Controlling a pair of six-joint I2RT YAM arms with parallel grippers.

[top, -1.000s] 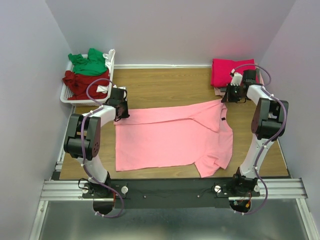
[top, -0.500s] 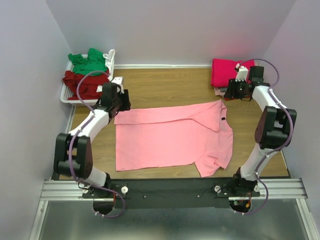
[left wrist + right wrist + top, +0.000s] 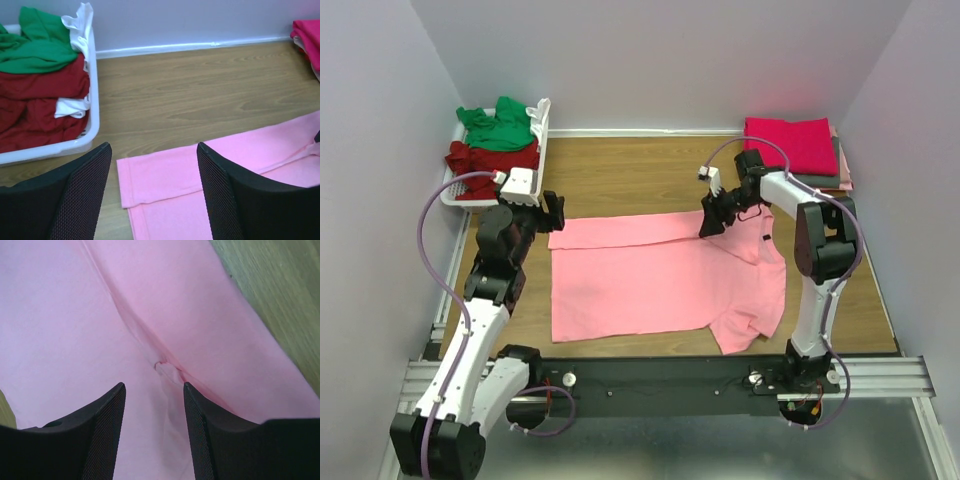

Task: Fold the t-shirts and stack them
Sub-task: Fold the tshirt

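From above, my left arm reaching forward, left tool (image 3: pixel 552 212) just beside the far-left corner of the pink shirt (image 3: pixel 660 275), spread flat on the bench (image 3: pixel 640 170), right arm elbowed inward, right tool (image 3: pixel 708 222) over its far fold, left wrist, jaws apart, empty, right wrist, jaws apart above a crease.

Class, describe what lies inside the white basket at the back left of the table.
Inside the white basket a green t-shirt lies on top of a dark red t-shirt, with bits of white cloth at the edge. Anything beneath them is covered.
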